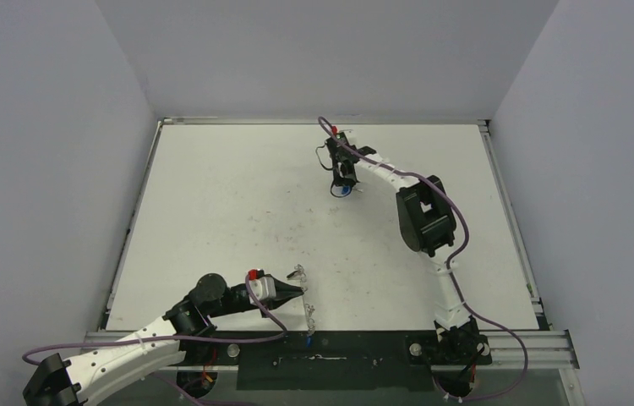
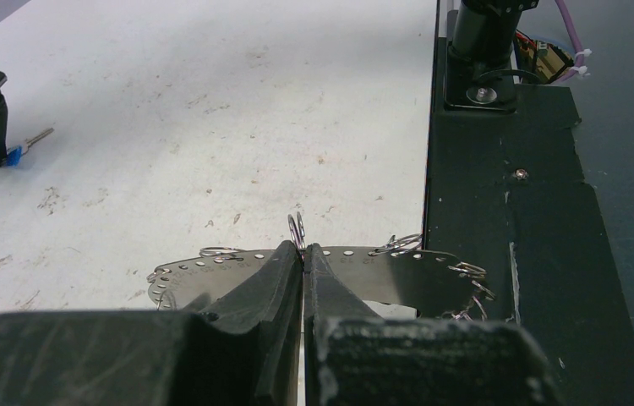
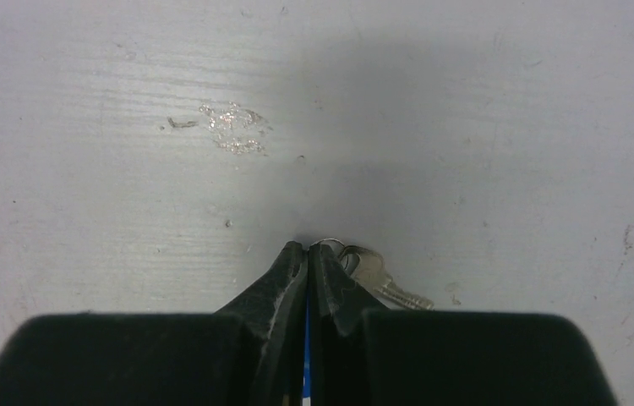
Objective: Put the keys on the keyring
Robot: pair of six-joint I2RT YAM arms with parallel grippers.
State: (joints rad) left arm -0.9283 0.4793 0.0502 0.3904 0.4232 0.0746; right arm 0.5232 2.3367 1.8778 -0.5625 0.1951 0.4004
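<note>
Since threading needs a fixed target, left end effector [image 2: 303, 254]: is being held closed tight on the rim of the keyring [image 2: 381, 275], beside one upright small loop [image 2: 297, 230], seemingly so that the hoop is being steadied.
Keyring place: is being held at the near edge of the worktop [image 1: 212, 194], one end reaching over the black strip [image 2: 500, 254].
Keyring axis: is being held up on edge, long axis running near-to-far in the top view, crosswise in the left wrist view.
Right end effector [image 3: 308, 249]: is being pressed shut on a blue-headed key [image 2: 16, 156], far out on the worktop, well apart from the keyring.
Key axis: silver blade [image 3: 402, 294] is being pointed sideways out of the tips, low against the worktop, likely so that it is being left free for threading.
</note>
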